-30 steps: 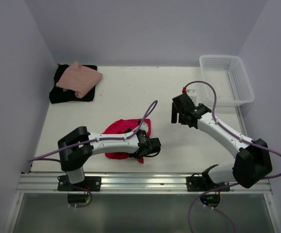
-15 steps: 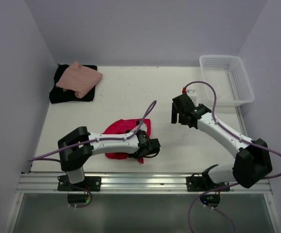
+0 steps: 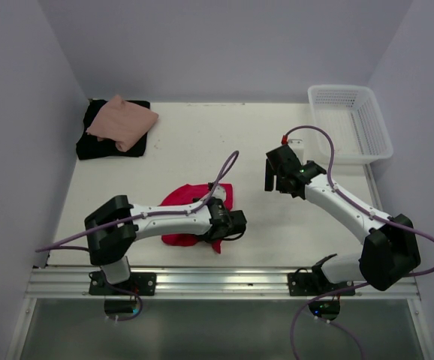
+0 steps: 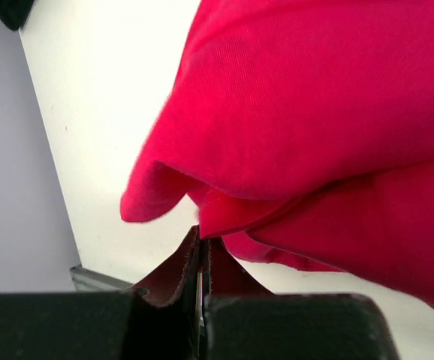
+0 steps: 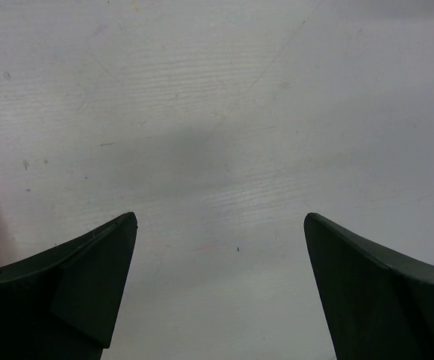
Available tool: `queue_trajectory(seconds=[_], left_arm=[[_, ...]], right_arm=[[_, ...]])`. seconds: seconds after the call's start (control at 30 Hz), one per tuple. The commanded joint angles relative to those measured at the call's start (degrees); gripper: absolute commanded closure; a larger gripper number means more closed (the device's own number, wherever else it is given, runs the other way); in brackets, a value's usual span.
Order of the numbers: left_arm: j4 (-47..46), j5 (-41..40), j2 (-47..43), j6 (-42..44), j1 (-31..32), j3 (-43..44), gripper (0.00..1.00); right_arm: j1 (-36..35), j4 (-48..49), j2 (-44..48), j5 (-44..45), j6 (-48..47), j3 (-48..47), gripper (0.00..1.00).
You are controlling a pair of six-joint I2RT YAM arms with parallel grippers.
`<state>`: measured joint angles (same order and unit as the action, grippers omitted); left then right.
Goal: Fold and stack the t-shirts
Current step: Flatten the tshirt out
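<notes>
At front centre, left claw tight on red t-shirt.

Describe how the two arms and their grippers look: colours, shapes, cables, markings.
Both the left arm and right arm have white links between bulky black joints. A purple cable runs along each; the right arm's ends in a red connector near the wrist. The left gripper has dark fingers with brownish inner faces; the right gripper has dark, wedge-shaped ones. No markings are legible.

My left gripper closes from ajar onto the red t-shirt edge, my left arm elbow swings slightly left
</notes>
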<state>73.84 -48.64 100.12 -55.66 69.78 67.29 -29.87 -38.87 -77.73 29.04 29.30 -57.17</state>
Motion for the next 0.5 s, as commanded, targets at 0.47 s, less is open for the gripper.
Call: queue_trajectory(seconds=[0.47], left_arm=[[1.6, -12.3, -8.7, 19.7, -6.6, 28.4, 1.00]], right_arm=[[0.2, -0.4, 1.4, 3.3, 0.4, -0.4, 0.01]])
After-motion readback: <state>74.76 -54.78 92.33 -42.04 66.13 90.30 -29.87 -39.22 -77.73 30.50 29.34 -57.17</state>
